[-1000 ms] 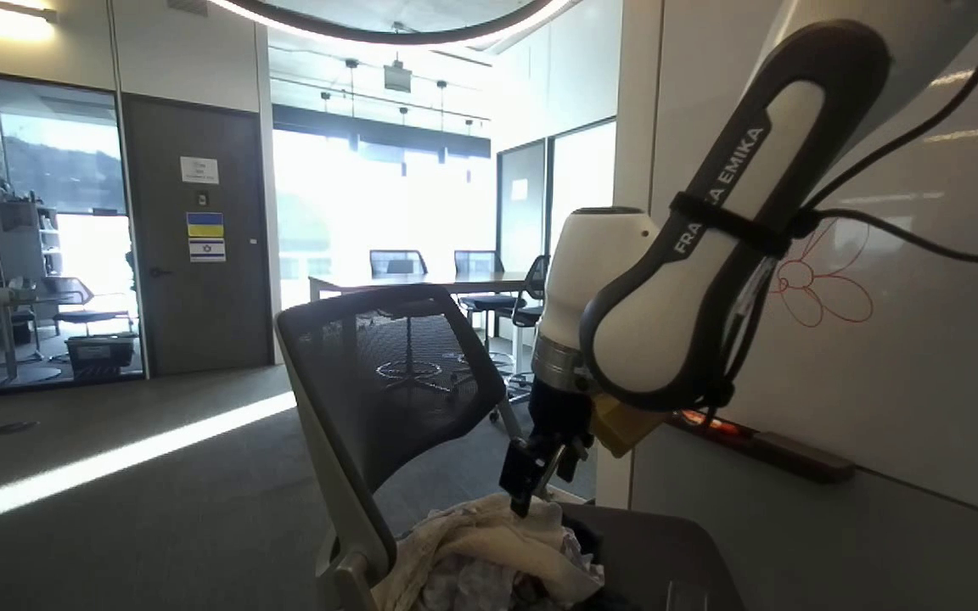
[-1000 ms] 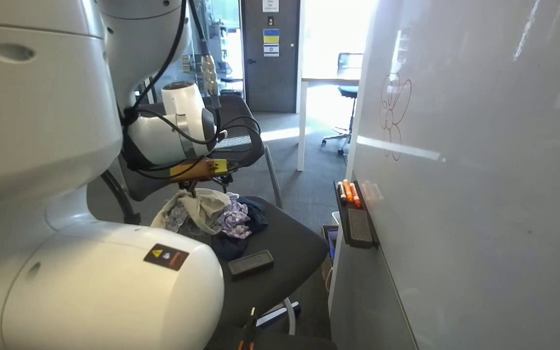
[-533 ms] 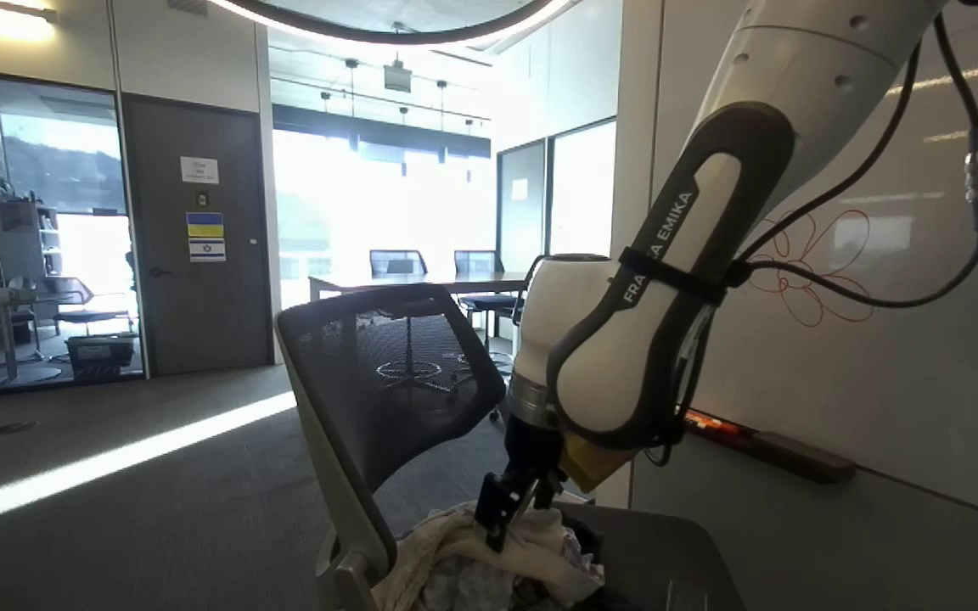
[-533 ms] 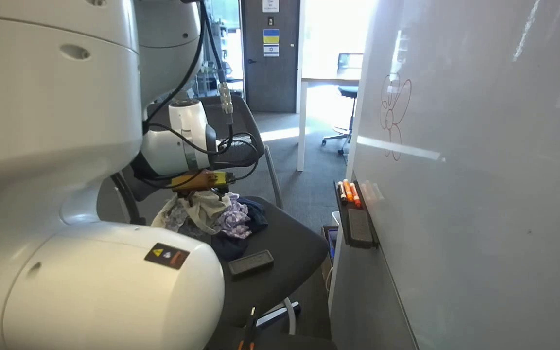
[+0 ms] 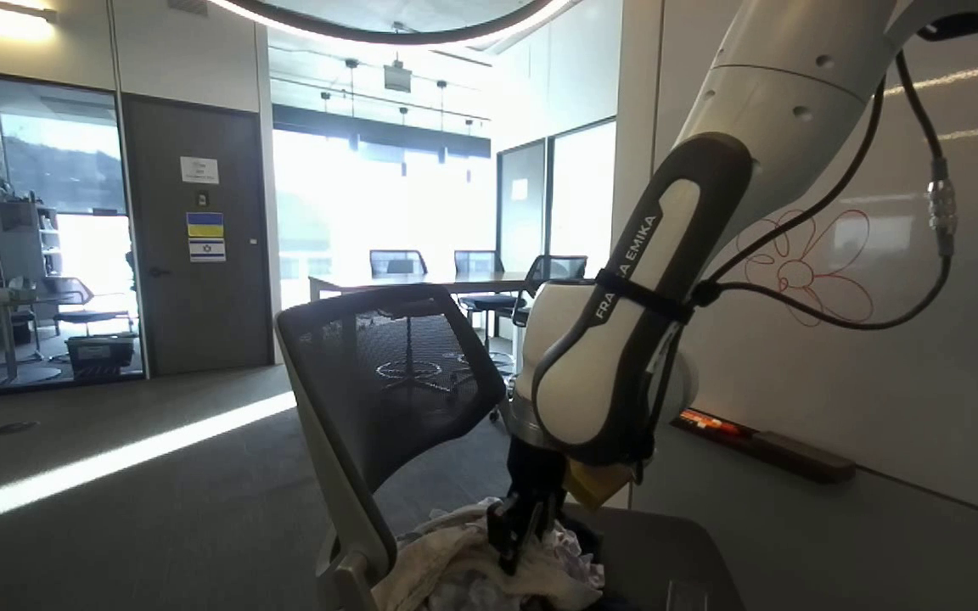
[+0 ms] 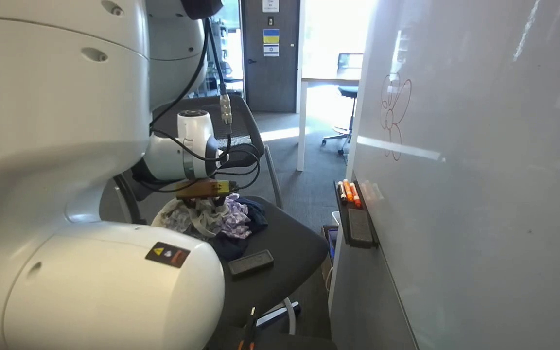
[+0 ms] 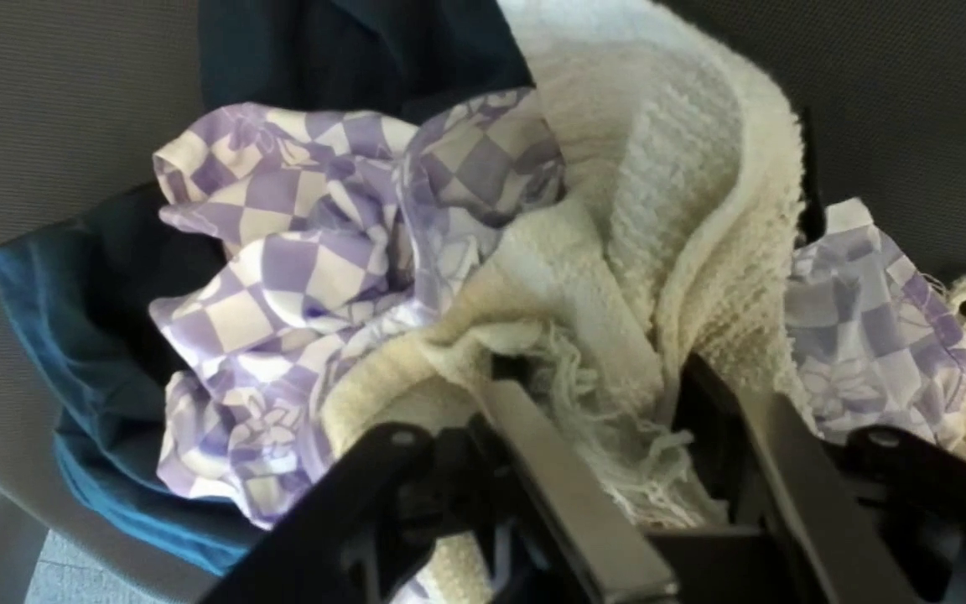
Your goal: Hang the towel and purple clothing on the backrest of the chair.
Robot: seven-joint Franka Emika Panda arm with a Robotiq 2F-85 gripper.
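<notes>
Daylight overexposes the window (image 5: pixel 387 204), stripes the floor (image 5: pixel 158 475) and glares on the whiteboard (image 6: pixel 474 146).

On my arm (image 5: pixel 667 255), a strap (image 5: pixel 643 295) splits "FRA" from "A EMIKA". My label (image 6: pixel 167 255) shows a yellow triangle (image 6: pixel 158 252). Two flags (image 5: pixel 205 230) mark the door (image 5: pixel 200 318).

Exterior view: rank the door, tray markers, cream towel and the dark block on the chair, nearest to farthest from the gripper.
1. Cream towel: right at the gripper, as the wrist view also shows.
2. Dark block: below and right of the gripper in the picture, on the chair.
3. Markers: in the whiteboard tray, at picture right.
4. Door: in the far background.
</notes>
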